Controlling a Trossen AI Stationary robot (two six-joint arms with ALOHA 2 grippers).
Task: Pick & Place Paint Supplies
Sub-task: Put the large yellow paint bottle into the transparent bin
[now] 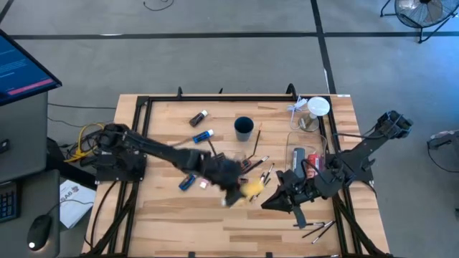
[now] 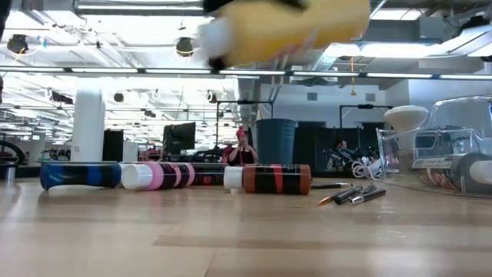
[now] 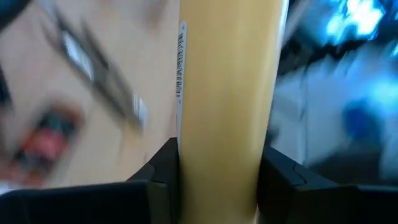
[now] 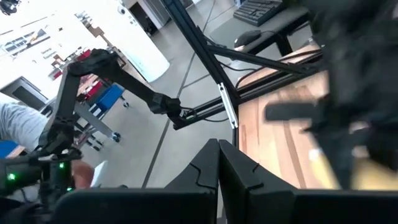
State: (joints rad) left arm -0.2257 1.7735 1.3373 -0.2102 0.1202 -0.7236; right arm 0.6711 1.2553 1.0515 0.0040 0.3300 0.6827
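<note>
Left pincer point(image 1: 240, 190) over the middle of the tabletop point(image 1: 165, 222), clamped on the big yellow bottle point(image 1: 252, 188), one dark finger point(image 3: 158, 186) pressed to each side of it; bottle held off the wood, seen high in the low view point(image 2: 284, 27) with its pale end toward the left arm's side. Right pincer point(image 1: 269, 203) near the right part of the tabletop, just beside the yellow bottle, fingers point(image 4: 217, 168) pressed together, nothing between them. On the wood behind: blue tube point(image 1: 203, 135) and a white-capped dark tube point(image 1: 198, 117) toward the far left, another blue tube point(image 1: 187, 182) close to the left arm, dark cup point(image 1: 244, 128) standing upright near the far middle. Thin dark-handled brushes point(image 1: 259, 165) scattered between the cup and the two pincers, more brushes point(image 1: 315, 229) lying at the near right corner. Clear bin point(image 1: 308, 147) on the right side with a red-labelled bottle point(image 1: 313, 159) inside; clear jar with white lid point(image 1: 318, 109) at the far right corner. In the low view, a row of tubes lying flat: blue point(image 2: 79, 175), pink-and-black with white cap point(image 2: 165, 175), red-and-black point(image 2: 275, 178)
</note>
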